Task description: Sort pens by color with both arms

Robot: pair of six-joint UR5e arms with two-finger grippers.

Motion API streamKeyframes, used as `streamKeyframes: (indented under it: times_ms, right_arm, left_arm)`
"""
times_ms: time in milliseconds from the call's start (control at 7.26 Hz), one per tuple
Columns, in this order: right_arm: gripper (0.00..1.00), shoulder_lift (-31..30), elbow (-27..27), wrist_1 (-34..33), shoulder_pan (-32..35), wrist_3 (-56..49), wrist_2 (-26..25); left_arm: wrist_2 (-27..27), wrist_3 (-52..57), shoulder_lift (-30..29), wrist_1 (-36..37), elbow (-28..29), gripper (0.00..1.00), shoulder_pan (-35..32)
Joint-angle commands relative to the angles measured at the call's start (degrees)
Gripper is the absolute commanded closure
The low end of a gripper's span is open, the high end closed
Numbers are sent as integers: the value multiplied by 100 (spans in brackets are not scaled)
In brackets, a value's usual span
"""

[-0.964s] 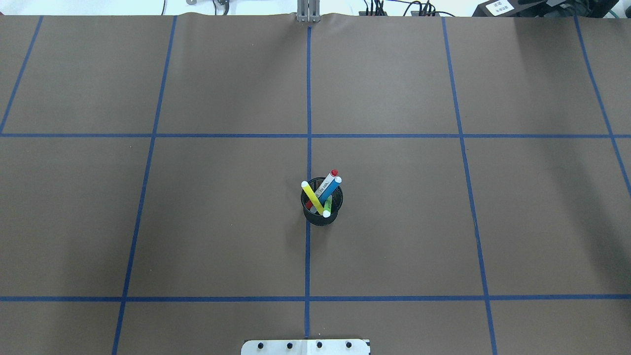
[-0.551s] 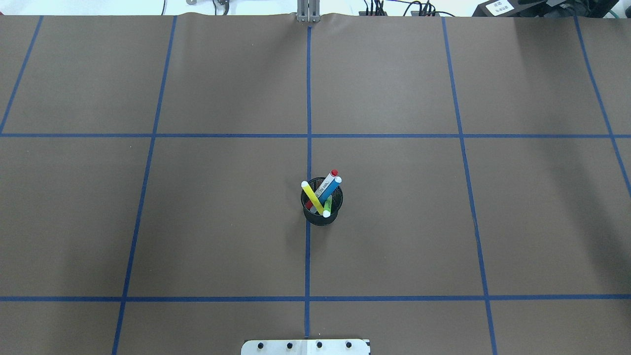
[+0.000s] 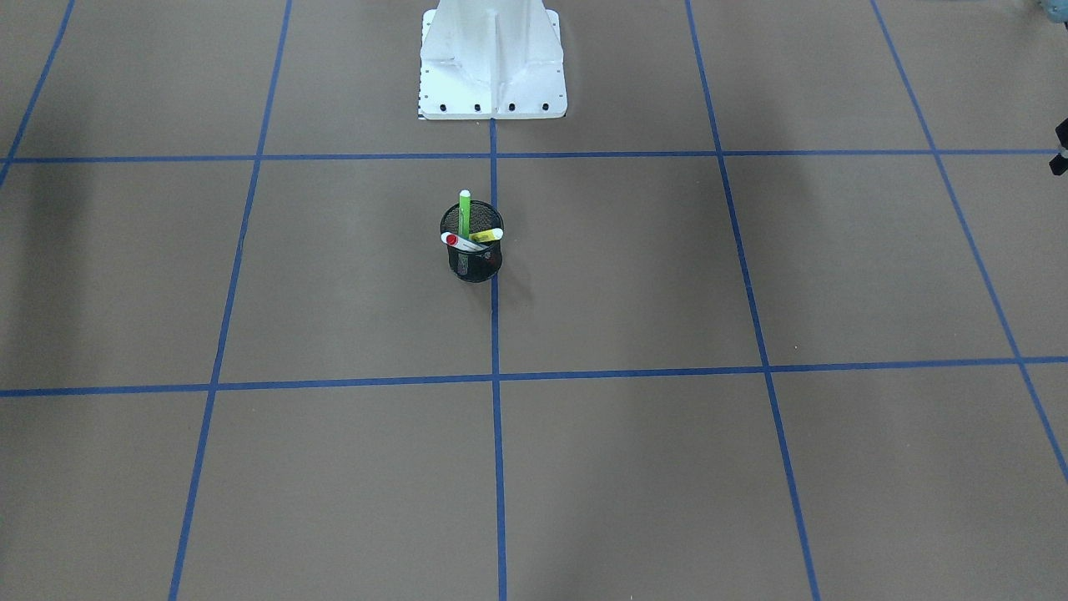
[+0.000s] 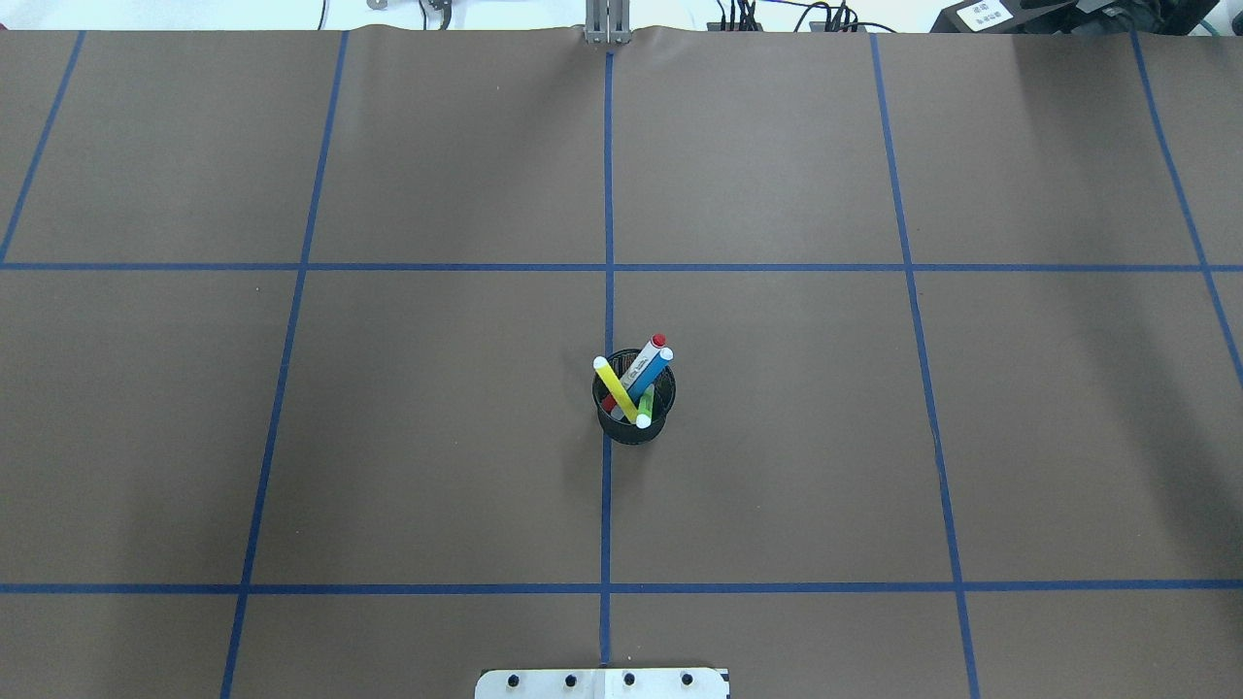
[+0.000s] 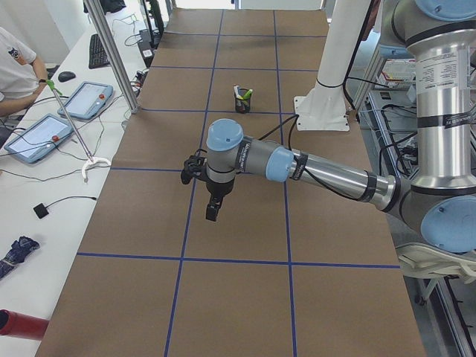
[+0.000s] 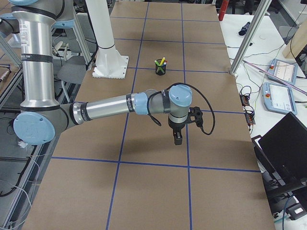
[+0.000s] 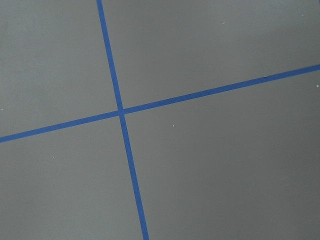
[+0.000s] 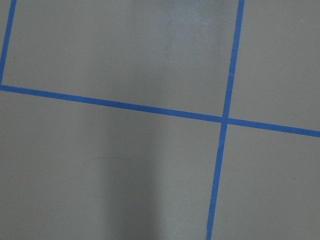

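Front-facing view: the pens (image 3: 461, 242) stand bundled in the black mesh cup (image 3: 472, 263), on the centre tape line (image 3: 495, 334) and nearer the robot-side edge of the tabletop (image 3: 751, 467) than the operators' edge, just in front of the white base (image 3: 492, 75). The lime green pen (image 3: 465, 209) rises tallest and nearly upright, so I judge it the easiest first pick.

Overhead view: the yellow pen (image 4: 620, 390) lies across the blue pen (image 4: 651, 372) and the red-capped pen (image 4: 655, 346). Drawing each one out along its own lean should keep the cup from tipping.

Exterior left view: the left tool (image 5: 212, 216) hangs over the tabletop's left end, well apart from the cup. I cannot tell whether its fingers are apart or together.

Exterior right view: the right tool (image 6: 177, 140) hangs likewise over the right end, its state equally unclear.

Wrist views: both show only tape lines (image 7: 120, 111), so each arm must first bring the cup into sight.
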Motion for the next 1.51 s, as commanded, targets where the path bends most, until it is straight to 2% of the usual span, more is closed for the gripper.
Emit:
streamKeyframes:
  times_ms: [0, 275, 551, 689, 826, 1102, 1377]
  right_arm:
    - [1, 13, 20, 10, -121, -13, 89]
    - [1, 13, 64, 80, -253, -13, 89]
    - [1, -92, 21, 676, -271, 13, 142]
    - [1, -128, 3, 757, -280, 30, 195]
    - [1, -128, 3, 775, -297, 31, 413]
    - [1, -119, 73, 793, -428, 13, 467]
    - [1, -110, 91, 1125, -508, 135, 659]
  left_arm:
    - [-14, 10, 16, -21, 15, 0, -5]
    - [-14, 10, 16, -21, 15, 0, 4]
    - [-14, 1, 16, -21, -2, 0, 4]
    - [-14, 1, 16, -21, -11, 0, 4]
    - [-14, -8, 16, -21, -20, 0, 4]
    - [-14, -8, 16, -21, -20, 0, 4]
    - [-197, -8, 8, -21, -20, 0, 4]
